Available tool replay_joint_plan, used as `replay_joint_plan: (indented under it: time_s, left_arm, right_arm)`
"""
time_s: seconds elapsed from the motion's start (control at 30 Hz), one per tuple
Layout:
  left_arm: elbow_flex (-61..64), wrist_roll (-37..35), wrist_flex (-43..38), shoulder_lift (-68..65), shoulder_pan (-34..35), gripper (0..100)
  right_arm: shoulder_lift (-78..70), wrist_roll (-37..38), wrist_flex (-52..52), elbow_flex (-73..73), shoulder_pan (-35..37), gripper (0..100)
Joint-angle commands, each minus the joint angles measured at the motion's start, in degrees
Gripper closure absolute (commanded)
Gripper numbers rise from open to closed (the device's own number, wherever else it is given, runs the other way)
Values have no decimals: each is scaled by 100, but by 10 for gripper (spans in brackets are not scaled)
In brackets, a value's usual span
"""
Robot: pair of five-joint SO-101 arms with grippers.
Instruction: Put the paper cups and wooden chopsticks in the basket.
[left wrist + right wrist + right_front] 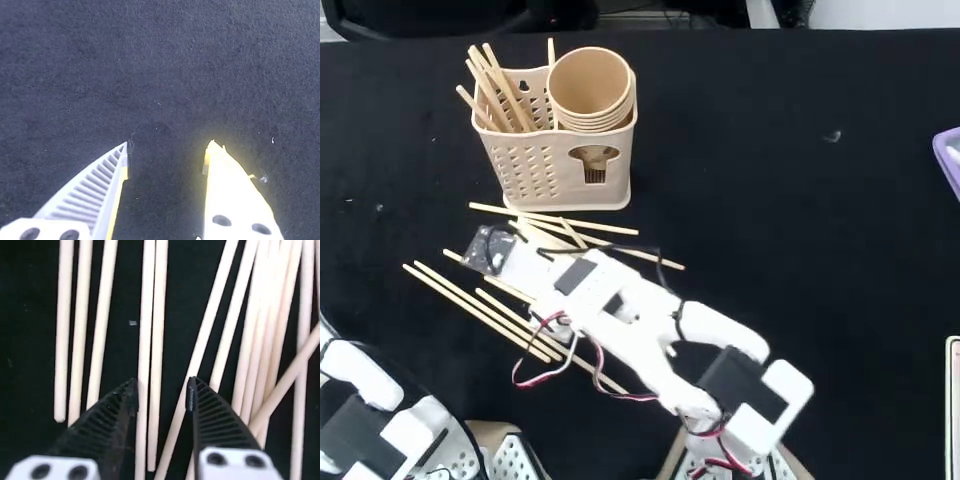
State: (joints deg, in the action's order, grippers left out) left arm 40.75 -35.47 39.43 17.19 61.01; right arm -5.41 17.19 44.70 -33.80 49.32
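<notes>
Two chopsticks (159, 315) lie between tips of the released right pincer (161, 390), apparently ungripped.

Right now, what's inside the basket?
The basket holds a bundle of wooden chopsticks leaning in one compartment and a nested stack of paper cups in the other. Its walls cover their lower parts, so the cup count is unclear.
</notes>
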Motion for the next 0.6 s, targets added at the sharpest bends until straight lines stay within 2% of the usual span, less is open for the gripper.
replay_joint_plan:
  time_s: [0.0,0.4,0.57]
  left_arm:
    - [-110,0,-97,149,-57,759]
    - [-110,0,-97,149,-57,759]
    - [-110,0,-97,149,-57,759]
  right_arm:
    - [-163,0,44,277,202,837]
    - [-233,0,-35,286,185,836]
    - [444,246,316,356,-70,836]
